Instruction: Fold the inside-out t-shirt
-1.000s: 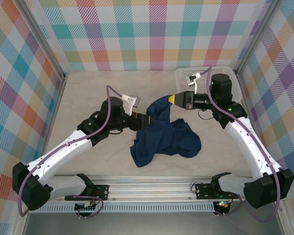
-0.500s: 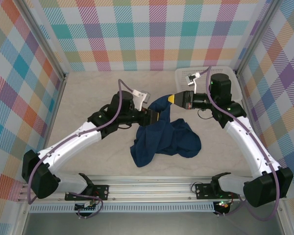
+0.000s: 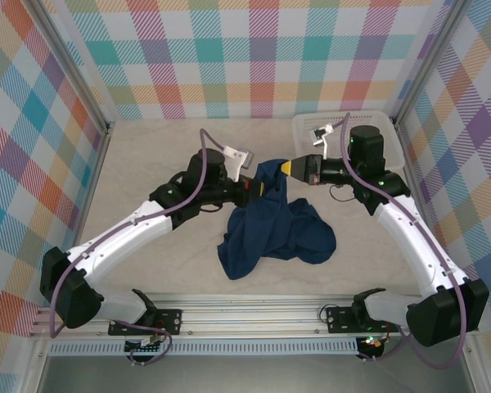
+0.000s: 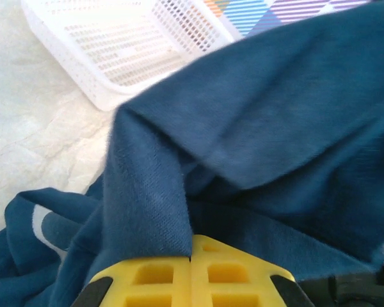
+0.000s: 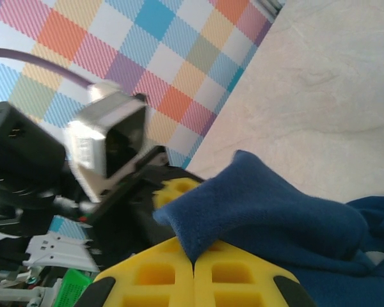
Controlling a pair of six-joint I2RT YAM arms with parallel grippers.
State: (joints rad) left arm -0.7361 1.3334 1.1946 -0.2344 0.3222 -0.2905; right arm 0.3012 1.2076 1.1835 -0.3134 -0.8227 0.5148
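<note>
T-shirt [image 3: 274,233], navy: soft, limp, light; hangs bunched beneath both. Left jaws, right jaws: each pinching a fold. Likely best grasped at hems.

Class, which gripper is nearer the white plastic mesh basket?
Right. The right gripper, shut on the dark navy cloth t-shirt, sits close beside the white plastic basket; the left gripper clamps the shirt farther left.

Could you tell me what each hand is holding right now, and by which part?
Both hold the t-shirt: the left hand and right hand each pinch a fold at its raised upper edge; which seam cannot be told.
</note>
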